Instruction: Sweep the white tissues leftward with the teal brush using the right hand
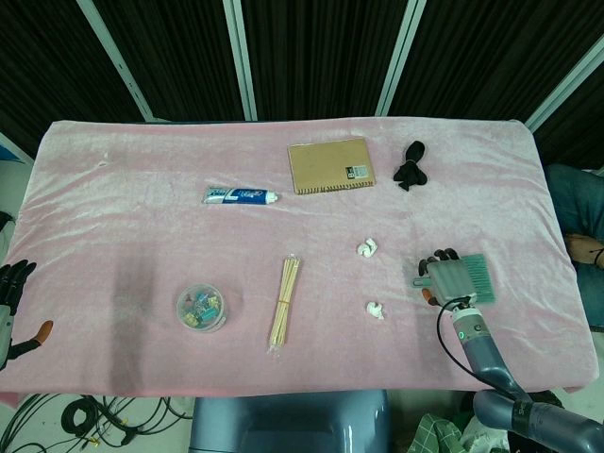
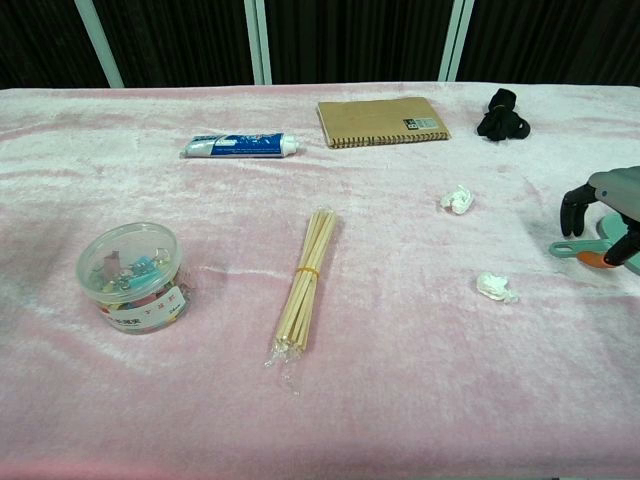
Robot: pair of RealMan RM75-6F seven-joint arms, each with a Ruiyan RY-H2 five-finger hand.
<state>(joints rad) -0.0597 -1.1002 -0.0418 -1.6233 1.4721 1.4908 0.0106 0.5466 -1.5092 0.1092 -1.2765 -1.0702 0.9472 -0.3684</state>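
Two crumpled white tissues lie right of centre on the pink cloth: one (image 1: 367, 247) (image 2: 457, 199) farther back, one (image 1: 376, 310) (image 2: 494, 287) nearer the front edge. To their right the teal brush (image 1: 479, 276) lies on the cloth, its handle end (image 2: 568, 248) pointing left. My right hand (image 1: 447, 277) (image 2: 603, 207) arches over the brush with its dark fingers spread down on either side; no grip shows. My left hand (image 1: 11, 294) hangs off the table's left front corner, fingers apart, holding nothing.
A brown notebook (image 1: 328, 165) and a black clump (image 1: 411, 164) sit at the back. A toothpaste tube (image 1: 241, 195) lies left of the notebook. A bundle of wooden sticks (image 1: 285, 302) and a clear jar of clips (image 1: 201, 308) are at the front left.
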